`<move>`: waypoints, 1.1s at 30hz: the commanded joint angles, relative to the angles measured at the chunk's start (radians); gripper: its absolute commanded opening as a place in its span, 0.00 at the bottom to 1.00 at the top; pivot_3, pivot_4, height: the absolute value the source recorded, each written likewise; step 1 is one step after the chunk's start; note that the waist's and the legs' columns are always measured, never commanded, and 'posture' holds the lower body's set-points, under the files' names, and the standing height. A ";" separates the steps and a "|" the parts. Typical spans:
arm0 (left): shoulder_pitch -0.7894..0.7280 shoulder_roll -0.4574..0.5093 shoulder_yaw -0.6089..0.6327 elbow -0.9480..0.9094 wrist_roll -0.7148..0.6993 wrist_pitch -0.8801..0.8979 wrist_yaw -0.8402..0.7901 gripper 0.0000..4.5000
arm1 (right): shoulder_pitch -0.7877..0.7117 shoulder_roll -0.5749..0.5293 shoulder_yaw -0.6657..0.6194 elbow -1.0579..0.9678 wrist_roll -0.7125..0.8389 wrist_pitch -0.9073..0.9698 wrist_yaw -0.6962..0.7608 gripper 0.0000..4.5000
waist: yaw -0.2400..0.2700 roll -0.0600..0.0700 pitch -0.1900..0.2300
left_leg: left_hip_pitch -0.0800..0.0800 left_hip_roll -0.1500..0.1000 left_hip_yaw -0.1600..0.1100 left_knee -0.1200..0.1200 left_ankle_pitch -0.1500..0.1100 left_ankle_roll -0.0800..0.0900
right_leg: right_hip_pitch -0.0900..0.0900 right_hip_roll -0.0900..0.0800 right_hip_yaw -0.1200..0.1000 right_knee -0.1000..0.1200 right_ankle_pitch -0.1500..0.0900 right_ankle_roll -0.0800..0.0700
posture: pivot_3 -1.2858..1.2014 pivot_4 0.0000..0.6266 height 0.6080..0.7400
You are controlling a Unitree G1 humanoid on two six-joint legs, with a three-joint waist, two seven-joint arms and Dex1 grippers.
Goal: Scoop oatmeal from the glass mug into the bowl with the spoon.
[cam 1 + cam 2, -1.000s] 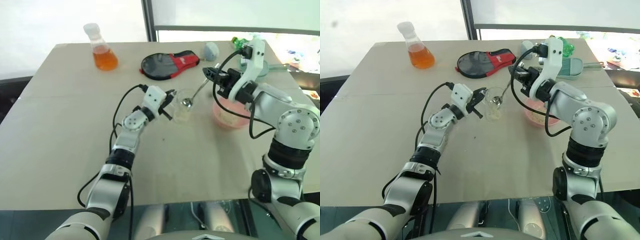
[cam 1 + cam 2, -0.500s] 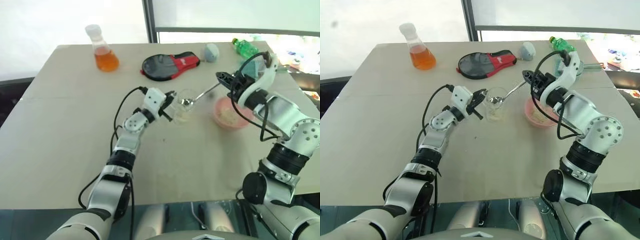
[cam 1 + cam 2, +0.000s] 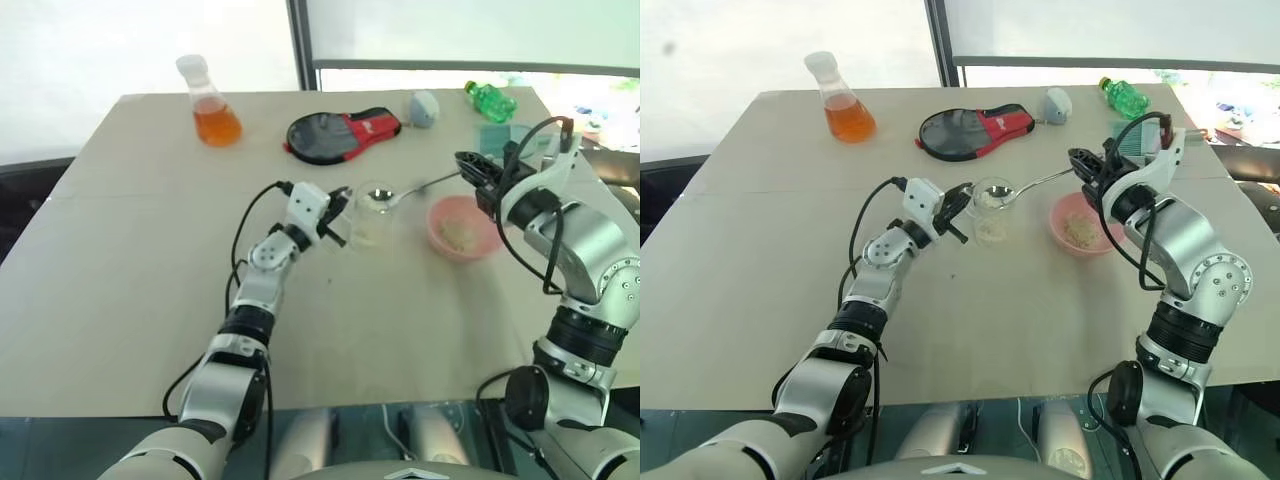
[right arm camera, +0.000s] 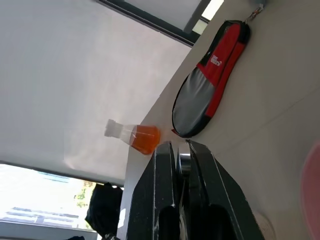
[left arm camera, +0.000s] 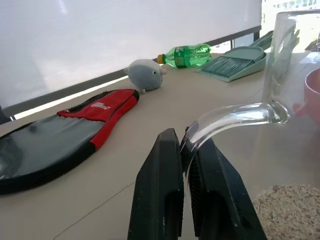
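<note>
Left tool: clamped on glass mug handle, frame centre.
Right tool: clamped on spoon handle, spoon bowl over mug rim.
Oatmeal: in mug.
Bowl: right of mug on surface.

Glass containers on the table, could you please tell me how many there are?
2: the conical flask with orange liquid stands at the table's far left, and the glass mug stands mid-table beside the pink bowl, its handle held by the left pincer.

Pink bowl, beige oatmeal, silver spoon (flask liquid orange)
</note>
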 commanded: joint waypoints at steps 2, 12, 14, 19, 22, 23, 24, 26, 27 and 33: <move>0.026 -0.022 -0.027 0.068 0.024 0.022 -0.022 0.00 | 0.045 -0.031 0.033 -0.032 0.041 -0.102 -0.067 0.00 | 0.000 0.000 0.000 | 0.001 0.000 -0.001 0.000 0.000 0.000 | 0.002 0.000 -0.001 -0.001 0.000 0.000 | 0.52 0.24 1.00; 0.005 -0.080 -0.037 0.097 0.035 0.020 -0.019 0.00 | 0.096 -0.037 0.115 -0.078 0.082 -0.262 -0.090 0.00 | 0.003 0.001 -0.001 | 0.003 0.000 -0.002 0.000 0.000 0.000 | 0.007 0.000 -0.003 -0.004 0.000 0.000 | 0.52 0.24 1.00; 0.001 -0.085 -0.037 0.106 0.038 0.018 -0.021 0.00 | 0.100 -0.040 0.126 -0.082 0.087 -0.281 -0.089 0.00 | 0.003 0.001 -0.001 | 0.003 0.000 -0.002 0.000 0.000 0.000 | 0.007 0.000 -0.003 -0.004 0.000 0.000 | 0.52 0.24 1.00; -0.015 -0.095 -0.034 0.133 0.043 0.012 -0.016 0.00 | 0.117 -0.018 0.146 -0.100 0.102 -0.339 -0.098 0.00 | 0.003 0.001 -0.001 | 0.003 0.000 -0.002 0.000 0.000 0.000 | 0.007 0.000 -0.004 -0.004 0.000 0.000 | 0.52 0.24 1.00; -0.021 -0.099 -0.034 0.142 0.043 0.009 -0.016 0.00 | 0.130 -0.001 0.153 -0.113 0.113 -0.376 -0.105 0.00 | 0.002 0.001 -0.001 | 0.003 0.000 -0.003 0.000 0.000 0.000 | 0.007 0.000 -0.004 -0.004 0.000 0.000 | 0.52 0.24 1.00; -0.022 -0.100 -0.034 0.144 0.043 0.008 -0.016 0.00 | 0.133 0.005 0.153 -0.117 0.117 -0.388 -0.108 0.00 | 0.002 0.001 -0.001 | 0.003 0.000 -0.003 0.000 0.000 0.000 | 0.007 0.000 -0.004 -0.004 0.000 0.000 | 0.52 0.24 1.00; -0.022 -0.100 -0.033 0.146 0.043 0.008 -0.016 0.00 | 0.136 0.010 0.153 -0.122 0.123 -0.401 -0.109 0.00 | 0.002 0.001 0.000 | 0.003 0.000 -0.003 0.000 0.000 0.000 | 0.007 0.000 -0.004 -0.004 0.000 0.000 | 0.52 0.24 1.00; -0.023 -0.100 -0.033 0.150 0.043 0.007 -0.016 0.00 | 0.138 0.025 0.152 -0.131 0.140 -0.428 -0.114 0.00 | 0.001 0.001 0.000 | 0.003 0.000 -0.003 0.000 0.000 0.000 | 0.007 0.000 -0.004 -0.004 0.000 0.000 | 0.52 0.24 1.00; -0.023 -0.100 -0.032 0.151 0.043 0.007 -0.016 0.00 | 0.140 0.030 0.153 -0.134 0.146 -0.437 -0.115 0.00 | 0.001 0.001 0.000 | 0.003 0.000 -0.003 0.000 0.000 0.000 | 0.007 0.000 -0.004 -0.004 0.000 0.000 | 0.52 0.24 1.00; -0.028 -0.095 -0.030 0.161 0.044 0.008 -0.017 0.00 | 0.159 0.038 0.167 -0.158 0.159 -0.466 -0.110 0.00 | 0.001 0.001 0.000 | 0.003 0.000 -0.003 0.000 0.000 0.000 | 0.007 0.000 -0.004 -0.004 0.000 0.000 | 0.52 0.24 1.00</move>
